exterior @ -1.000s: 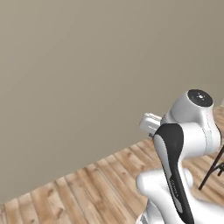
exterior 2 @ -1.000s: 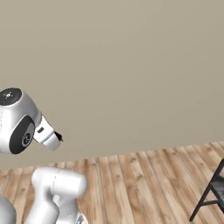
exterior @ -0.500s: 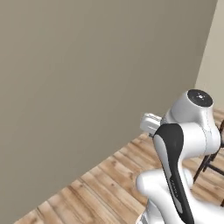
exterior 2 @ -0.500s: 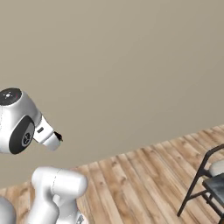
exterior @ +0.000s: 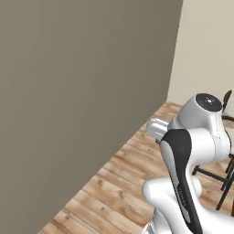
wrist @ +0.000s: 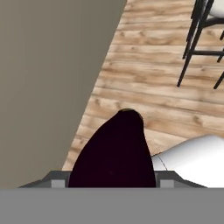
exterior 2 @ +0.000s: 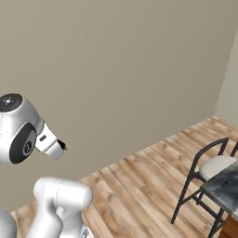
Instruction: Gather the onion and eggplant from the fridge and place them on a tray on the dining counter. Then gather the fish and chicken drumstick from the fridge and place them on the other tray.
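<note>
Jaws closed around the dark purple eggplant (wrist: 114,153), held wide by its girth, its tip pointing out over the wooden floor (wrist: 153,78). Grey wall (wrist: 48,78) alongside; black chair (exterior 2: 204,174) near a stone-topped counter (exterior 2: 225,186).

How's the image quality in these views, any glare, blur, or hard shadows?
Left base view: flat even light, no glare on the wall. Right base view: sharp, only soft shading under the chair. Hand view: the dark eggplant is nearly black, its surface detail lost; floor planks crisp.
</note>
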Motion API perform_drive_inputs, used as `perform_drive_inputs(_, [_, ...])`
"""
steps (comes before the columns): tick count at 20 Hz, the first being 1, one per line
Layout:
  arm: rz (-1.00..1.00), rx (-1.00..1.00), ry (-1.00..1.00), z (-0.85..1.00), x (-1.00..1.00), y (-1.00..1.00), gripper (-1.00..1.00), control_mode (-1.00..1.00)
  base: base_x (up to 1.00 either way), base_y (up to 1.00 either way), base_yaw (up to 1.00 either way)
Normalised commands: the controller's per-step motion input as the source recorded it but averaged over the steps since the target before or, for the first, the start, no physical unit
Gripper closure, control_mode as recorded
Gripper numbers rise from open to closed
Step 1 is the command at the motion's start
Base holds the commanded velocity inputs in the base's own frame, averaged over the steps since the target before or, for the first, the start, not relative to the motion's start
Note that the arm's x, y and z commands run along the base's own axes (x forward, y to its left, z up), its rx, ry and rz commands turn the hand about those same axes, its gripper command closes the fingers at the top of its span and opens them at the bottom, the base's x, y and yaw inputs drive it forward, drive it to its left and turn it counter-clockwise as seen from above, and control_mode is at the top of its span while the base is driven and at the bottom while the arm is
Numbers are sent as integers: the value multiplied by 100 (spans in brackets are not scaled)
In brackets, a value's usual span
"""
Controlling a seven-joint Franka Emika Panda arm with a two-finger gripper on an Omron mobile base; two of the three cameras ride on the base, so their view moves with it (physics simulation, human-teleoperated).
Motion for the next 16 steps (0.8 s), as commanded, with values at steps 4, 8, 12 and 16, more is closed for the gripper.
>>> perform_drive_inputs(4, [0,0,0,0,0,0,100,100,58,0,-38])
perform_drive_inputs(8, [0,0,0,0,0,0,100,100,67,0,-37])
perform_drive_inputs(12, [0,0,0,0,0,0,100,100,70,4,-35])
perform_drive_inputs(16, [0,0,0,0,0,0,100,100,69,17,-34])
